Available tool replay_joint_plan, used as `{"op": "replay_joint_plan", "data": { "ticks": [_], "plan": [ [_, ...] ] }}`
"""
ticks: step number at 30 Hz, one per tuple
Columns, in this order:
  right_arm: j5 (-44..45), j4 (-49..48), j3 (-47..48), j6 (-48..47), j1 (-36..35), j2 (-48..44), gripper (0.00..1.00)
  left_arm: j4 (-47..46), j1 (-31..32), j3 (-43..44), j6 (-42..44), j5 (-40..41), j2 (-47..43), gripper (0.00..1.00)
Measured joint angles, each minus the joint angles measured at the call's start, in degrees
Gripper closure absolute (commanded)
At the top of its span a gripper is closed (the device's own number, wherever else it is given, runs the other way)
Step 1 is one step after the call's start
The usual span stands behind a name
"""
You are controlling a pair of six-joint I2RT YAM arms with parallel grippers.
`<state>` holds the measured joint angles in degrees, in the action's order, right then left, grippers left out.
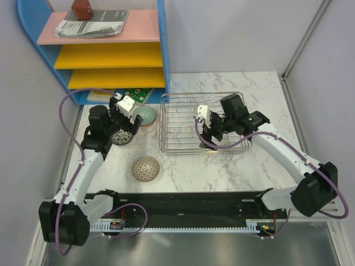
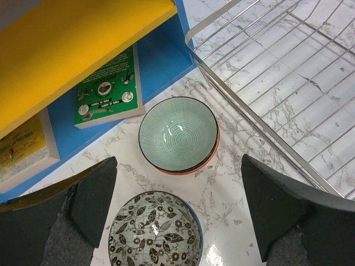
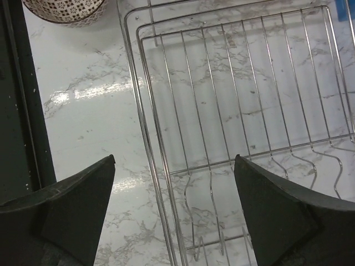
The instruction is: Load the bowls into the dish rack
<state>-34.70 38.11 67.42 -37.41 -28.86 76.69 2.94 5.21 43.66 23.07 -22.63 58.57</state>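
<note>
At the near edge of the white marble worktop (image 1: 238, 169), a long black rail (image 1: 188, 200) carries both arm bases. Just beyond it lies the nearest bowl, a beige mesh-patterned round ceramic bowl (image 1: 146, 168); it rests upright on the worktop, left of the rack's near corner and apart from it.

Farther back and to the left stands a dark round bowl with a pale leaf pattern (image 2: 155, 230), upright and directly under the left end effector (image 2: 177, 160). The end effector's two black fingers (image 2: 94, 202) are spread fully apart with nothing between them, one to each side of the bowl; whether they reach down to its rim cannot be told.

Beyond the dark bowl, near it but not touching, a pale green ribbed round bowl (image 2: 177, 134) sits upright. It is nested in a second bowl of which only the red-orange rim shows, and the pair stands just beside the rack's left side.

To the right, the large rectangular chrome wire dish rack (image 1: 183, 105) stands flat on the worktop, and the marble shows through its wires. The right end effector (image 3: 175, 160) hangs over the rack's near left part with its fingers (image 3: 277, 208) set wide, gripping nothing.

Farthest back, a green-covered book (image 2: 108, 91) lies on the bottom level of a blue shelf unit (image 1: 162, 39), which has yellow shelves and a pink top. On the top are a spiral-bound booklet (image 1: 91, 25) and a red-brown block (image 1: 82, 8).
</note>
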Motion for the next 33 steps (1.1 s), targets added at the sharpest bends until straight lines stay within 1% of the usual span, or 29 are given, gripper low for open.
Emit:
{"op": "replay_joint_plan", "data": {
  "ticks": [2,5,6,9,14,18,21,26,30,33],
  "plan": [
    [1.8,-0.5,0.0,1.2,-1.5,1.1,0.02,0.2,0.0,0.0,0.0,0.0,0.5,0.01],
    [10.2,-4.9,-0.9,4.1,-1.4,2.0,0.02,0.3,0.0,0.0,0.5,0.0,0.9,0.02],
    [11.1,-5.3,-1.1,4.3,-1.2,2.0,0.02,0.2,0.0,0.0,0.6,0.0,1.0,0.02],
    [17.6,-7.9,-1.4,6.4,-0.5,2.0,0.02,-0.3,0.1,0.0,1.1,0.0,2.1,0.04],
    [30.5,-13.2,-3.6,9.2,0.6,0.2,0.02,-1.7,1.1,0.8,1.7,0.3,8.2,0.05],
    [37.4,-15.1,-5.4,10.6,5.1,-2.5,0.02,-3.3,2.6,3.8,1.6,2.2,14.0,0.05],
    [40.1,-15.5,-6.2,11.1,9.8,-4.1,0.02,-4.5,3.7,6.9,1.6,3.7,17.3,0.05],
    [41.3,-15.8,-8.6,11.2,17.5,-6.2,0.02,-6.5,5.9,15.4,1.6,6.3,24.8,0.05],
    [40.9,-15.6,-11.4,11.1,21.0,-6.7,0.02,-7.5,7.2,21.7,1.5,8.7,30.8,0.04],
    [40.5,-14.9,-13.4,10.8,21.9,-6.7,0.02,-7.5,8.3,25.2,1.4,10.3,34.8,0.04]
  ]
}}
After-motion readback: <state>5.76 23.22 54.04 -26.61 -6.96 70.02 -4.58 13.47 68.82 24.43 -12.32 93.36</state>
